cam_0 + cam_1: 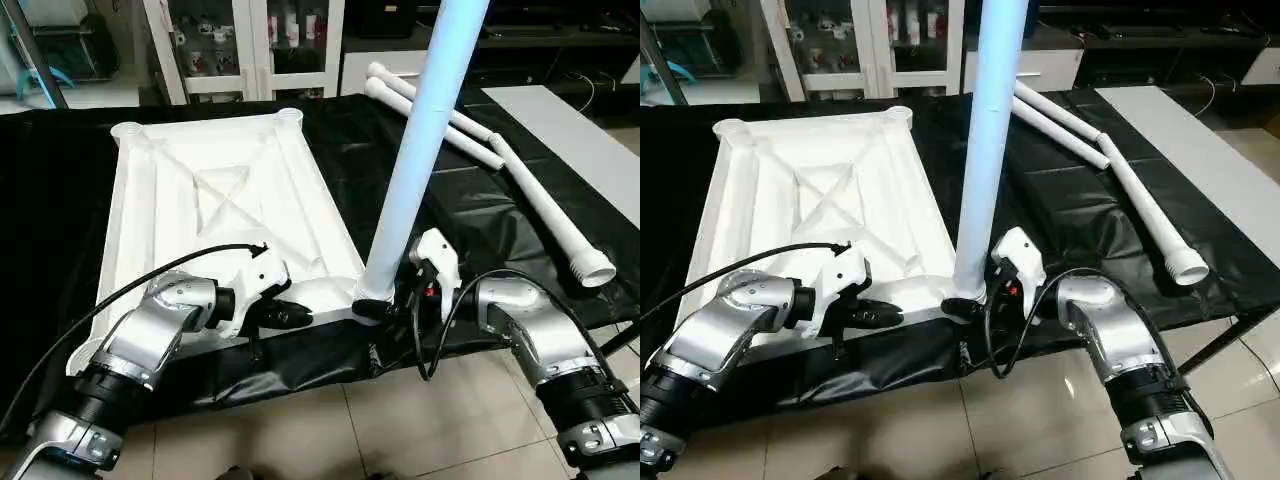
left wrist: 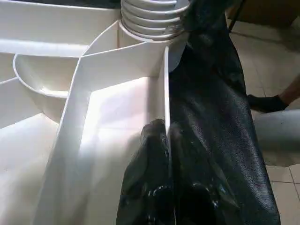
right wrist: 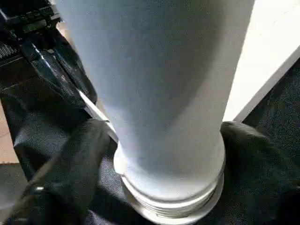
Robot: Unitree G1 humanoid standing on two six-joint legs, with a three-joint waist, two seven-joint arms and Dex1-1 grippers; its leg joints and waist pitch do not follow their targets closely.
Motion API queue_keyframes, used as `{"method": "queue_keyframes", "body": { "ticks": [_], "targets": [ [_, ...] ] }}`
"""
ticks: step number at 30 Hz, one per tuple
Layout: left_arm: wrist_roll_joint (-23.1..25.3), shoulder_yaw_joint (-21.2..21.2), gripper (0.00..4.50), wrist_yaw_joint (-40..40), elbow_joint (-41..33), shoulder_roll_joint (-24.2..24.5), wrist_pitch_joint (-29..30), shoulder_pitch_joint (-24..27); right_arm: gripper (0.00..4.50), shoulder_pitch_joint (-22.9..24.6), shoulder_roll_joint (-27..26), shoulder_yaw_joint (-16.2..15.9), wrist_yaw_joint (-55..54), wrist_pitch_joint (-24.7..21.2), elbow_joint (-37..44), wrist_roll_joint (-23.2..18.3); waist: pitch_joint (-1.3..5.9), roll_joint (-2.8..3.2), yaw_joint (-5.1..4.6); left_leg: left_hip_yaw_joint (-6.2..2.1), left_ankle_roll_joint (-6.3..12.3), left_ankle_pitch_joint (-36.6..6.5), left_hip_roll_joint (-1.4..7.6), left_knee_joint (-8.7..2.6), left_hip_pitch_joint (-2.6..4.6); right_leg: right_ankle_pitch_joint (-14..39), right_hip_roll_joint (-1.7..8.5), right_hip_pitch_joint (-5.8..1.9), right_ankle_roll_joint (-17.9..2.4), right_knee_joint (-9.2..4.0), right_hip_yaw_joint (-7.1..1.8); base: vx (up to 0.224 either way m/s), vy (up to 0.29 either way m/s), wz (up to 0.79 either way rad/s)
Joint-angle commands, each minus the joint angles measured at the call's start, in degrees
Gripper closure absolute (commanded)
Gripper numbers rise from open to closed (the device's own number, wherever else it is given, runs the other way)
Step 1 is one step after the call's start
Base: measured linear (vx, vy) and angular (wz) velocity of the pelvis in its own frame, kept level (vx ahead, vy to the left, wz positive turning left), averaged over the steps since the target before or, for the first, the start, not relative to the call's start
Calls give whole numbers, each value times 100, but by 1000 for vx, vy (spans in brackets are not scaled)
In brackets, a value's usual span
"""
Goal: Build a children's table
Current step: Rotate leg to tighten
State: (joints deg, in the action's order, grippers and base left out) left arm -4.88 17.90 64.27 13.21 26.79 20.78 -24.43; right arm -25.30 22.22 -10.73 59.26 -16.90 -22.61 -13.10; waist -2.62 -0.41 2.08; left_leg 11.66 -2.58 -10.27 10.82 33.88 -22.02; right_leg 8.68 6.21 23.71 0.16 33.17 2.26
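The children's table's white tabletop (image 1: 220, 190) lies ribbed side up on the black-covered work table (image 1: 470, 210). One white leg (image 1: 410, 170) stands upright in the near right corner socket (image 1: 372, 290). My right gripper (image 1: 375, 308) wraps the base of that leg, and in the right wrist view its fingers (image 3: 89, 154) press the ribbed collar from both sides. My left gripper (image 1: 300, 316) is shut on the tabletop's thin near rim (image 2: 165, 84), a little left of that socket. Three more legs (image 1: 440, 120) lie on the cloth at the back right.
The longest loose leg (image 1: 550, 210) runs toward the table's right front corner. A pale grey board (image 1: 580, 130) lies along the right side. White cabinets (image 1: 250, 50) stand behind the table. Tiled floor (image 1: 400, 430) lies below the near edge, where the cloth hangs down.
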Motion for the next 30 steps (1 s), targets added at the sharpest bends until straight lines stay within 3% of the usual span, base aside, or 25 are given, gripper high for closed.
{"method": "queue_keyframes", "body": {
  "ticks": [1, 5, 11, 17, 19, 23, 25, 30],
  "targets": [
    [-9, 235, 450, 112, -64, -6, 79, 95, 100, -40, 20, 24, -9, -65, 122, -12, 368, 15, -12, -85, 10, -1598, 204, -460, 160, 1310, 124, -208, -1192, -292, -133, 0, 0, 0],
    [6, 227, 450, 130, -80, -2, 99, 106, 126, -41, 39, -2, 43, -62, 96, 28, 380, 14, -3, -74, 112, -1338, 198, -437, 151, 987, 118, -227, -1286, -256, -127, 0, 0, 0],
    [13, 230, 450, 140, -78, 3, 110, 115, 172, 21, 86, -48, 95, -61, 140, 63, 377, 14, 4, -79, 107, -1403, 201, -438, 156, 1133, 123, -233, -1275, -263, -122, 0, 0, 0],
    [5, 232, 450, 171, -98, 8, 152, 119, 176, 41, 74, -36, 71, -93, 128, 65, 387, 18, 8, -75, 134, -1294, 197, -424, 157, 964, 121, -242, -1318, -247, -122, 0, 0, 0],
    [12, 179, 450, 30, -53, -70, 167, 106, 176, -64, -142, 102, -544, 73, -205, 241, 383, 19, 4, -75, 132, -1282, 196, -427, 150, 987, 121, -240, -1318, -244, -120, 0, 0, 0],
    [99, 98, 450, -374, 148, -308, 179, -5, 177, -223, -483, 306, -1387, 176, -613, 371, 350, 3, -72, -96, -64, -1700, 182, -462, 122, 1610, 134, -222, -1172, -300, -119, 0, 0, 0],
    [212, 21, 450, -840, 401, -577, 251, -152, 177, -357, -865, 472, -2110, 200, -880, 401, 347, 23, -111, -125, -232, -2020, 182, -473, 159, 2031, 134, -187, -1017, -351, -111, 0, 0, 0],
    [402, -116, 450, -1813, 777, -1116, 560, -452, 178, -723, -1633, 734, -3778, 345, -1639, 544, 330, 20, -234, -169, -333, -2445, 159, -485, 155, 2570, 136, -145, -815, -427, -77, 0, 0, 0]
  ]
}}
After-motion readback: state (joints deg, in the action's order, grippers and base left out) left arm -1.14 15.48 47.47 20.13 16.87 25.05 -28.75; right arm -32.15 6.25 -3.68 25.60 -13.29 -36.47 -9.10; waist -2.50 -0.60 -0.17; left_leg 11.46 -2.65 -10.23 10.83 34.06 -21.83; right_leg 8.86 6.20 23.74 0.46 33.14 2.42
